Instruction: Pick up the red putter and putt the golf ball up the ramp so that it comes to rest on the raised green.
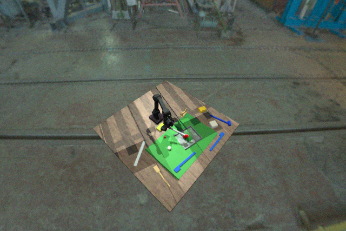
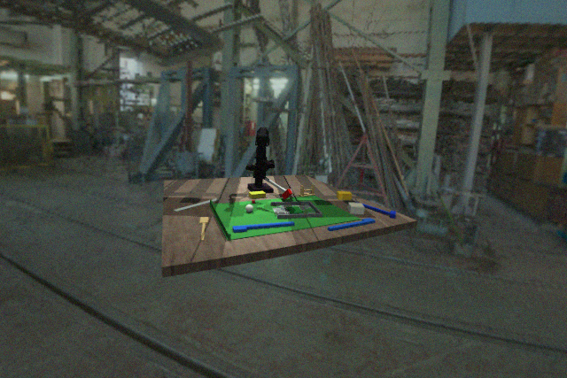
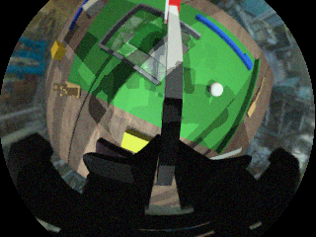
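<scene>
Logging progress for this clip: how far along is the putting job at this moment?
Done: the gripper is shut on the red putter, lifted with its head over the raised green. In hand: lining up. Left: the golf ball sits unstruck on the lower turf, apart from the putter head.

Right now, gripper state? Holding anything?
Gripper: closed on the red putter, gripping the shaft near its end; its red head is out over the raised green.
</scene>
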`<state>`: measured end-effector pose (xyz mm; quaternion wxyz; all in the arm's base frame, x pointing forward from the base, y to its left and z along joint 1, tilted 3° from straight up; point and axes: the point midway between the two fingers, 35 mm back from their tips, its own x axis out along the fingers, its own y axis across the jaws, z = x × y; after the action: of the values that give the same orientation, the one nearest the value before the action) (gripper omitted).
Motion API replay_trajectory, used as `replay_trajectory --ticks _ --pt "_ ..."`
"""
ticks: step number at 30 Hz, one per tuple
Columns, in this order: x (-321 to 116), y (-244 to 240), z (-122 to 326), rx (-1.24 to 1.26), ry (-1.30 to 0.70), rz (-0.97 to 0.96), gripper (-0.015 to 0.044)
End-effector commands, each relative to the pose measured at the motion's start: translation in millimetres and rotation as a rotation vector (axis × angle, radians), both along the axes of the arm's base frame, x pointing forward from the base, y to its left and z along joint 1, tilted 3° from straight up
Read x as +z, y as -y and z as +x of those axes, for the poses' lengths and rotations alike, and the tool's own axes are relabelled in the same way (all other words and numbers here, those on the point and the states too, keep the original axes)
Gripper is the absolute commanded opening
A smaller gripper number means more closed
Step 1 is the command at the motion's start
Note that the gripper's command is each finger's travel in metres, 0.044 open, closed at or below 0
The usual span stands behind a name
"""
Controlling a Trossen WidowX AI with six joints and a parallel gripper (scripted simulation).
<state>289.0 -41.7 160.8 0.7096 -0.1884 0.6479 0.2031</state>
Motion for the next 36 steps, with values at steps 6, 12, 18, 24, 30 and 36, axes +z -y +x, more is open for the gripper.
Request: replay_trajectory --ticks 6,12,18,24,30,36 --pt "-2.6 42.7 -8.9 -0.194 -0.009 0.006 0.0000" --pt "-4.2 71.1 -19.1 -0.325 -0.018 0.009 0.0000" --pt "-5.8 98.4 -32.2 -0.456 -0.027 0.014 0.0000" --pt "-7.4 123.3 -47.5 -0.582 -0.035 0.018 0.0000" --pt "-11.4 126.1 -48.9 -0.596 -0.036 0.019 0.0000" --pt "-33.0 125.8 -47.3 -0.596 -0.036 0.019 0.0000"
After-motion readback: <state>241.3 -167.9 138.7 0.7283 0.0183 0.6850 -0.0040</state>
